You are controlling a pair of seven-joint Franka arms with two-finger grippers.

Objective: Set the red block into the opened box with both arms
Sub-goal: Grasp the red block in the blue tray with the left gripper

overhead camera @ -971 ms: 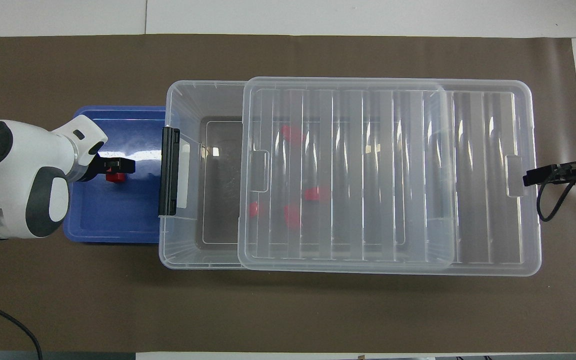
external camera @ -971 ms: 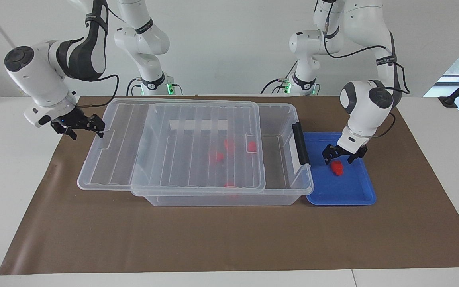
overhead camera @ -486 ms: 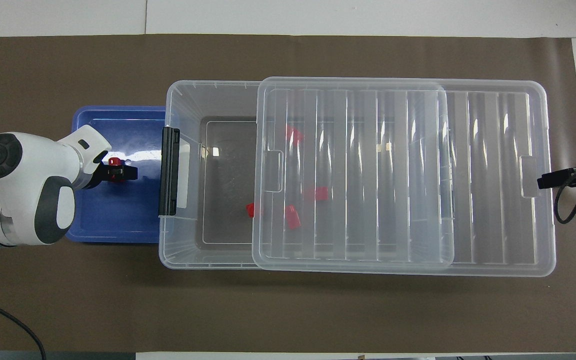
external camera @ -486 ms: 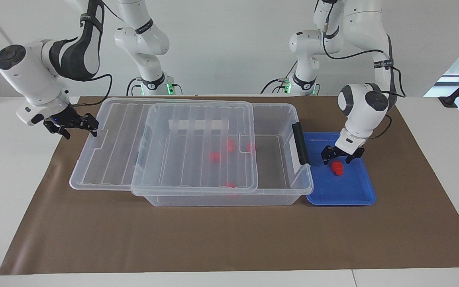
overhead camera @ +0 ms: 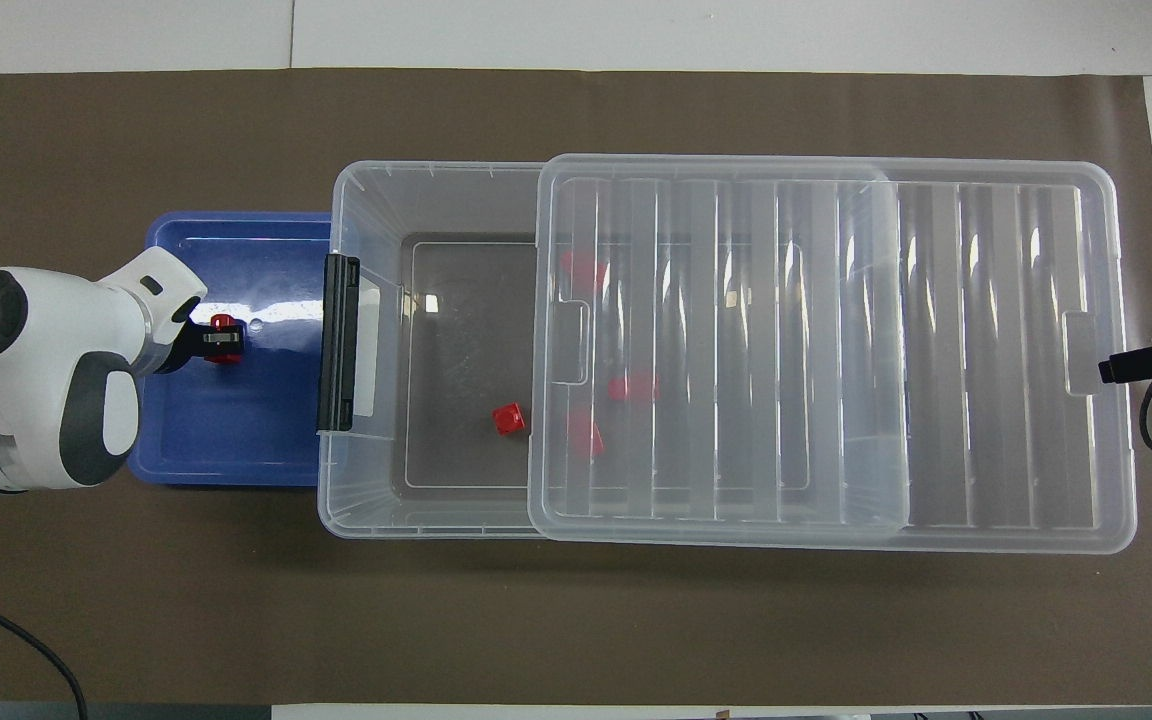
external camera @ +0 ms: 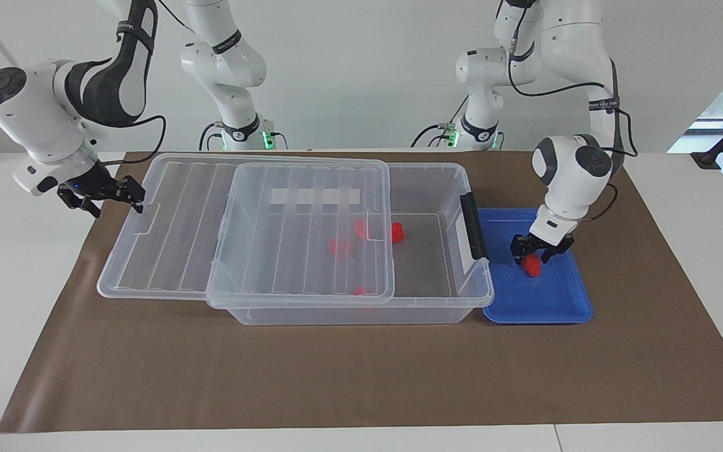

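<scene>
- The right gripper (external camera: 117, 199) sits low at the right arm's end of the table. Its fingers stand wide apart, and one fingertip is at the end rim of the lid (external camera: 173, 238); I cannot tell whether it presses on it.
- The left gripper (external camera: 532, 256) is down inside the blue tray (external camera: 543, 301), with its fingers drawn in narrow around the red block (external camera: 531, 267). The block is low in the tray; whether it rests on the floor is unclear.
- The tray lies touching the box (external camera: 349, 314) at the left arm's end, just beside the black latch (external camera: 476, 227).
- The box is open at that end. The ribbed lid lies flat across the rest and overhangs the rim toward the right arm.
- A white label strip (external camera: 314, 196) shows through the lid on the box wall nearer to the robots.
- Four other red blocks (external camera: 397, 232) lie on the box floor, one in the uncovered part and three under the lid.
- A brown mat (external camera: 361, 376) lies under everything.
</scene>
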